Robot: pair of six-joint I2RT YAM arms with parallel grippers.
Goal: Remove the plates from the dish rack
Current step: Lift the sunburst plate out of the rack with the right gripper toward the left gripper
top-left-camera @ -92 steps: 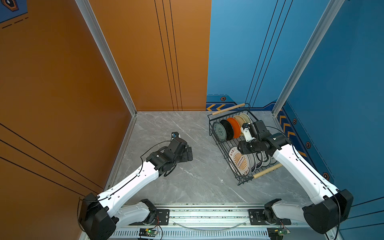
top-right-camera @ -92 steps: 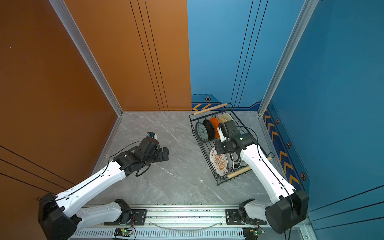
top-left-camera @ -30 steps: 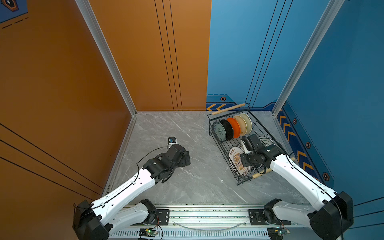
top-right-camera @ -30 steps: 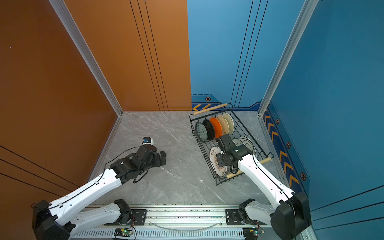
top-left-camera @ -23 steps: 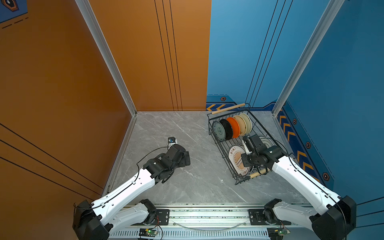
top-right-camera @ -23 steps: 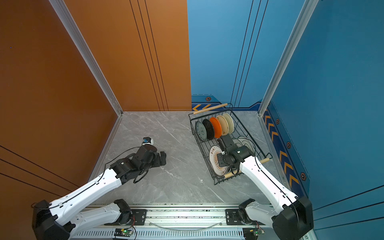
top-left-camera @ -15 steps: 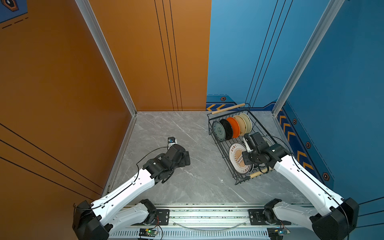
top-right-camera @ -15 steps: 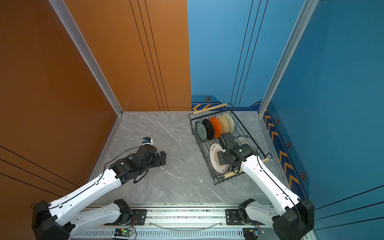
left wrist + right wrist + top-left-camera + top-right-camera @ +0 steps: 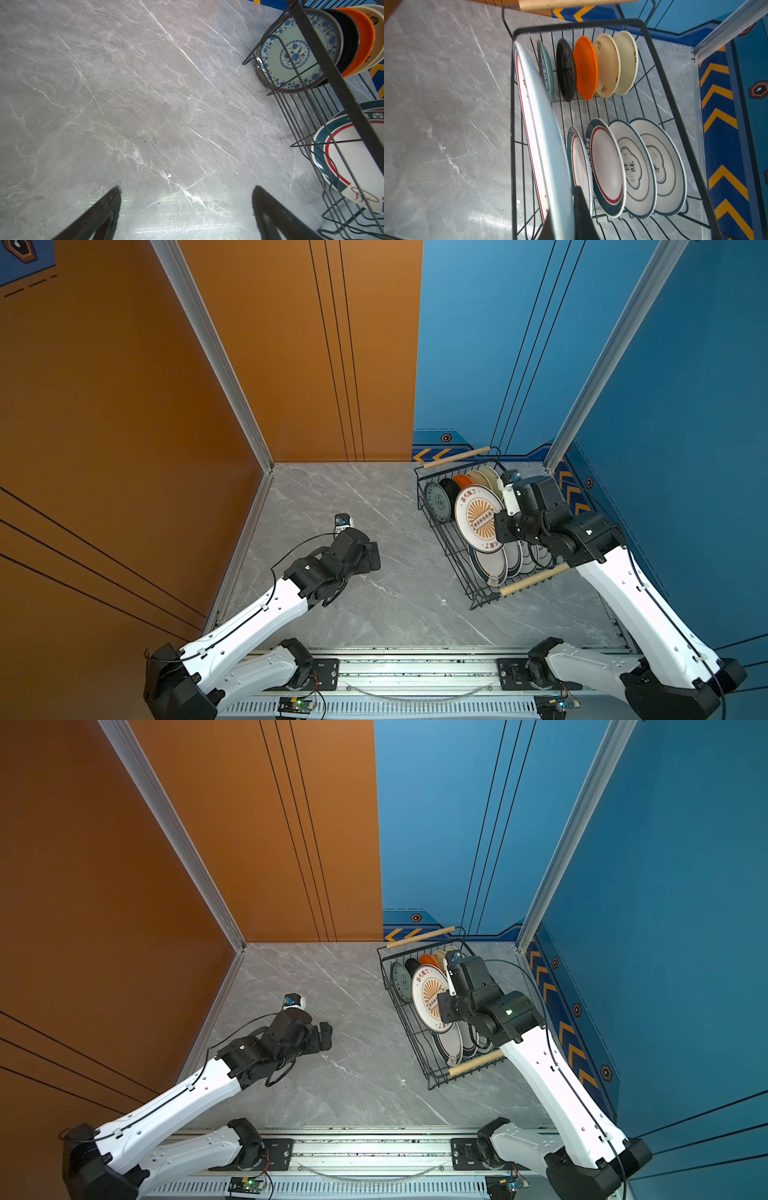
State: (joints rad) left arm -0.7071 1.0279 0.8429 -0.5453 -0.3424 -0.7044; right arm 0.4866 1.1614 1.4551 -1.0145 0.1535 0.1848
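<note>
The black wire dish rack [image 9: 420, 493] [image 9: 384, 979] stands at the right in both top views. My right gripper [image 9: 500, 522] [image 9: 444, 1006] [image 9: 562, 207] is shut on the rim of a large white plate with an orange sunburst [image 9: 478, 516] [image 9: 430, 992] [image 9: 542, 124], holding it upright above the rack. Small teal-patterned [image 9: 547, 70], black [image 9: 565, 69], orange [image 9: 585, 67] and cream [image 9: 607, 65] plates stand in the far row. Several larger white plates [image 9: 636, 166] stand in the near row. My left gripper [image 9: 374, 556] [image 9: 187, 189] hangs open and empty over the table, left of the rack [image 9: 324, 58].
The grey marble table [image 9: 353, 497] lies between an orange wall [image 9: 124, 448] on the left and a blue wall [image 9: 685, 448] close behind the rack on the right. A metal rail [image 9: 415, 668] runs along the front edge.
The right gripper has raised the sunburst plate out of the rack's near row, up and toward the back. The left arm has stayed nearly still.
</note>
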